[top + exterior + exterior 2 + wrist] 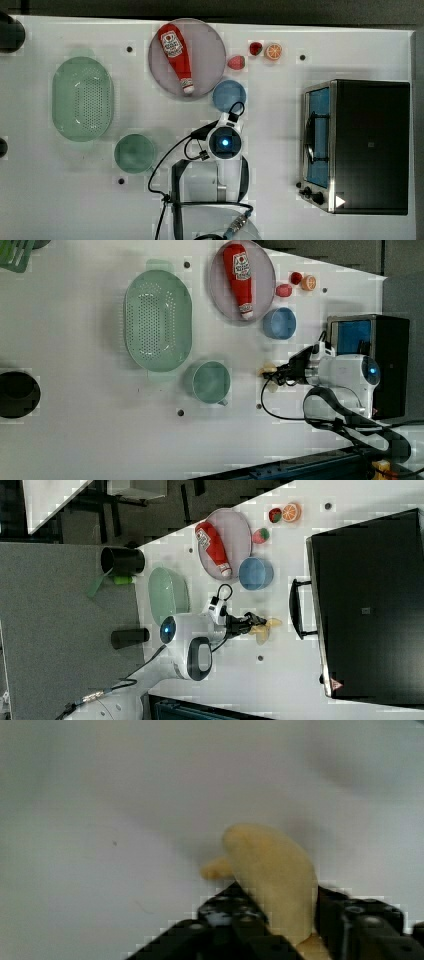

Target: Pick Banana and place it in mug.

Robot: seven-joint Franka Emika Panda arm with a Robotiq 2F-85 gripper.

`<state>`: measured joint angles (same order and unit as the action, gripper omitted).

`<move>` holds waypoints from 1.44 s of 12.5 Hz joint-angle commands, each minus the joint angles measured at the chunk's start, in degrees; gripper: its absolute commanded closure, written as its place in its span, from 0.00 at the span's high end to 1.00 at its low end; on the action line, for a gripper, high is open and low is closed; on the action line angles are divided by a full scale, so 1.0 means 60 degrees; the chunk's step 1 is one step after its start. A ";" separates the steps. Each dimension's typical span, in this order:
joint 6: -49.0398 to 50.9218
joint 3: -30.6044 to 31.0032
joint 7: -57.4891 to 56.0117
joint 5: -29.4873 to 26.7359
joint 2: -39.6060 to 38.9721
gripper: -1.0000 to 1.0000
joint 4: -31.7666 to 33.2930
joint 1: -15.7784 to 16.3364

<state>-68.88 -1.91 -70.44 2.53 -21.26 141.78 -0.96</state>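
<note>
The pale yellow banana (272, 865) lies on the white table between my two black fingers, which press against its sides. In the left view the gripper (272, 378) is down at the table with the banana (270, 370) showing at its tips. The right view has the banana (263, 629) poking out past the gripper (254, 623). From the top view my wrist hides the banana. The teal mug (135, 153) stands upright and empty to the top view's left of my arm, a short way from the gripper. In the left view the mug (211, 382) sits just below the colander.
A green perforated colander (82, 98) lies beyond the mug. A blue cup (229, 95) stands close behind my wrist. A ketchup bottle (176, 55) rests on a grey plate (210, 47). A black toaster oven (357, 145) fills the top view's right side. Small toy fruits (272, 51) sit near the far edge.
</note>
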 commanded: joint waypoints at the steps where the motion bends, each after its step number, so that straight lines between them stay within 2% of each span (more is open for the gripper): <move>1: -0.0103 -0.0089 -0.0285 -0.0235 0.0513 0.32 -0.0235 -0.0093; 3: 0.0551 -0.0191 -0.0274 -0.0235 0.1406 0.32 -0.0242 -0.0093; 7: 0.4325 -0.0140 -0.0182 -0.0235 0.3729 0.32 -0.0786 -0.0075; 10: 0.6147 0.0181 0.0219 -0.0237 0.4917 0.32 -0.1392 -0.0028; 12: 0.6804 0.0576 0.1219 -0.0258 0.5273 0.32 -0.1596 0.0036; 15: 0.6931 0.1407 0.2313 -0.0451 0.5377 0.32 -0.1603 0.0232; 18: 0.6926 0.2457 0.4214 -0.1043 0.5317 0.32 -0.1603 0.0376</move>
<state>-27.31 9.86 -52.29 -2.99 11.16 131.83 0.63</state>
